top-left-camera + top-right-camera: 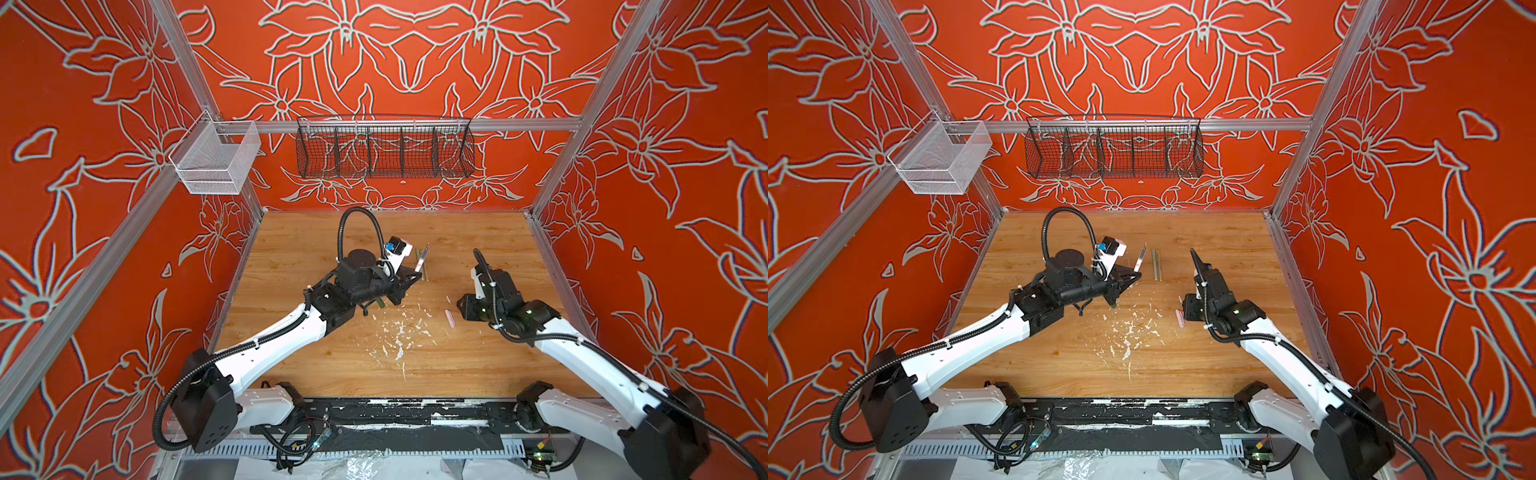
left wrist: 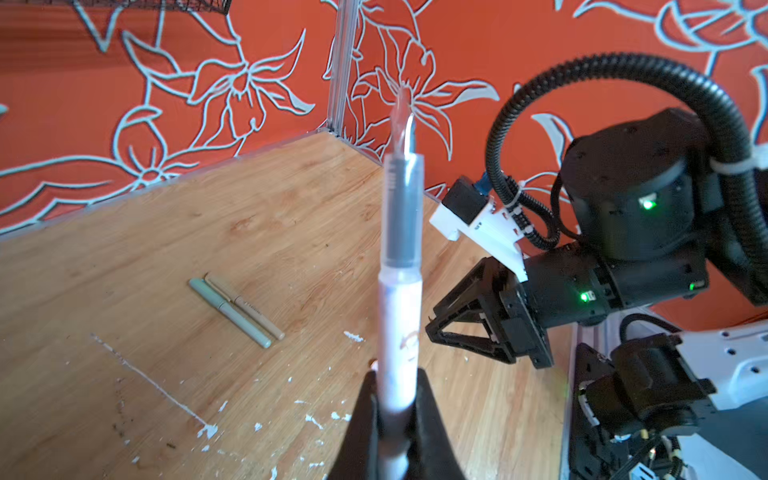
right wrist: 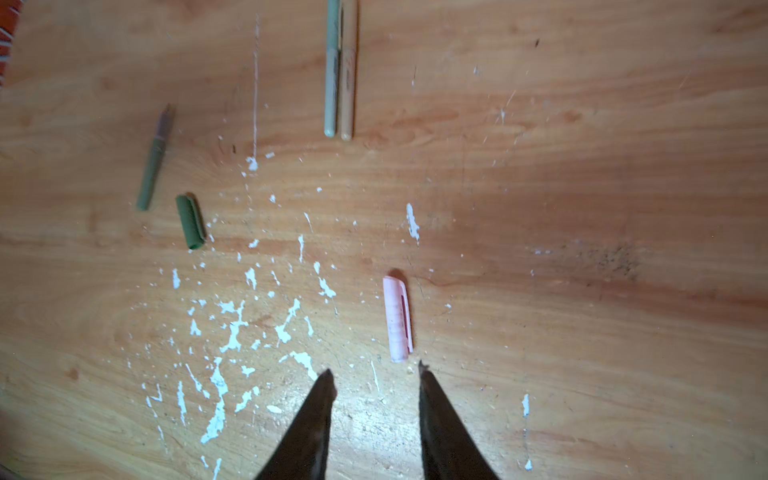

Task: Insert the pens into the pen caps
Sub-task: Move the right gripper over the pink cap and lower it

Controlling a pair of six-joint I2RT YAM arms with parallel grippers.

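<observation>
My left gripper (image 2: 397, 386) is shut on the pale pink pen (image 2: 401, 291), which points up with its tip bare; both top views show this pen (image 1: 422, 259) (image 1: 1140, 259) above the table. The pale pink cap (image 3: 397, 318) (image 1: 450, 317) lies flat just beyond the fingertips of my right gripper (image 3: 376, 372), which is open and empty. A dark green pen (image 3: 154, 164) lies uncapped beside its dark green cap (image 3: 190, 222). A light green pen (image 3: 332, 83) and a tan pen (image 3: 348, 83) lie side by side and look capped.
White paint flecks (image 3: 232, 332) are scattered over the wooden table (image 1: 316, 357). A black wire basket (image 1: 384, 147) hangs on the back wall and a white mesh basket (image 1: 216, 160) on the left rail. Patterned red walls close in three sides.
</observation>
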